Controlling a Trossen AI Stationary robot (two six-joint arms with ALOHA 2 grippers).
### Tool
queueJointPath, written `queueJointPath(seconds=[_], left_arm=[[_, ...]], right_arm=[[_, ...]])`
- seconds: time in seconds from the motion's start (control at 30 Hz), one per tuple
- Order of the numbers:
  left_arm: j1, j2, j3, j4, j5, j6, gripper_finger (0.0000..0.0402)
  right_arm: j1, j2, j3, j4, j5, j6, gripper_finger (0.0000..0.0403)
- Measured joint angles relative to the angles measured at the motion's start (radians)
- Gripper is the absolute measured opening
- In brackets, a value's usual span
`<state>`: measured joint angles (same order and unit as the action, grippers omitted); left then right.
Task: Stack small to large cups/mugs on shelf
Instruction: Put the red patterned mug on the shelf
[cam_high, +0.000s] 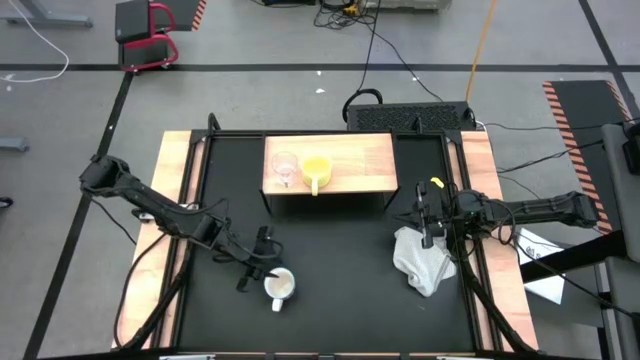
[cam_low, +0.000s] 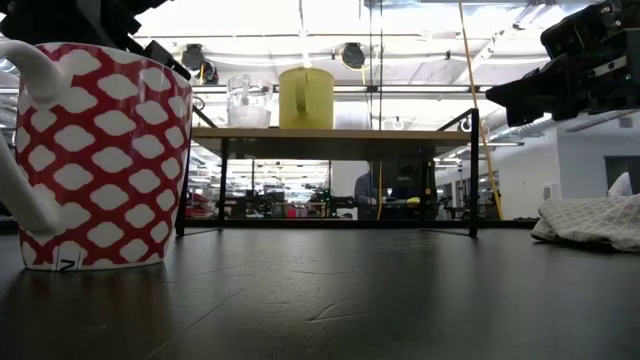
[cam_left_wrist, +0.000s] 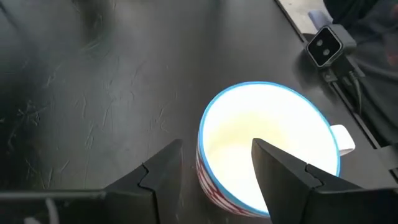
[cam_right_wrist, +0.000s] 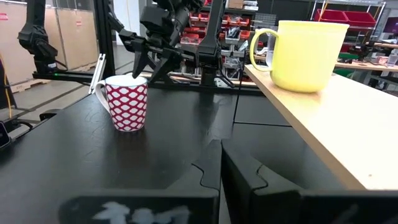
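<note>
A white mug with a red pattern (cam_high: 279, 288) stands upright on the black table near its front edge, handle toward the near side. My left gripper (cam_left_wrist: 216, 144) is open just above the mug's rim. One finger (cam_left_wrist: 273, 163) is over the mug's inside and the other (cam_left_wrist: 163, 167) is outside the wall; they touch nothing. On the wooden shelf (cam_high: 365, 160) at the back stand a clear glass cup (cam_high: 284, 167) and a yellow mug (cam_high: 316, 170), side by side. My right gripper (cam_high: 428, 218) waits shut at the right, pointing level.
A crumpled white cloth (cam_high: 425, 258) lies on the table below my right gripper. The shelf top is bare to the right of the yellow mug (cam_right_wrist: 305, 53). Wooden boards (cam_high: 178, 180) line the table's left and right sides. A small camera (cam_left_wrist: 324, 45) sits at the front edge.
</note>
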<state>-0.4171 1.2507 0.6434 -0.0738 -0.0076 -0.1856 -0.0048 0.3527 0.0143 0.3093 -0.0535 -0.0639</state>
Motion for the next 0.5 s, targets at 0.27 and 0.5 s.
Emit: queueJointPath(seconds=[0.27, 0.5], left_arm=[[0.0, 0.0, 0.0, -0.018, 0.013, -0.008, 0.0191], [0.002, 0.0, 0.0, -0.034, 0.018, -0.008, 0.0191]], right_arm=[[0.0, 0.002, 0.0, 0.0, 0.0, 0.0, 0.0], [0.0, 0.002, 0.0, 0.0, 0.0, 0.0, 0.0]])
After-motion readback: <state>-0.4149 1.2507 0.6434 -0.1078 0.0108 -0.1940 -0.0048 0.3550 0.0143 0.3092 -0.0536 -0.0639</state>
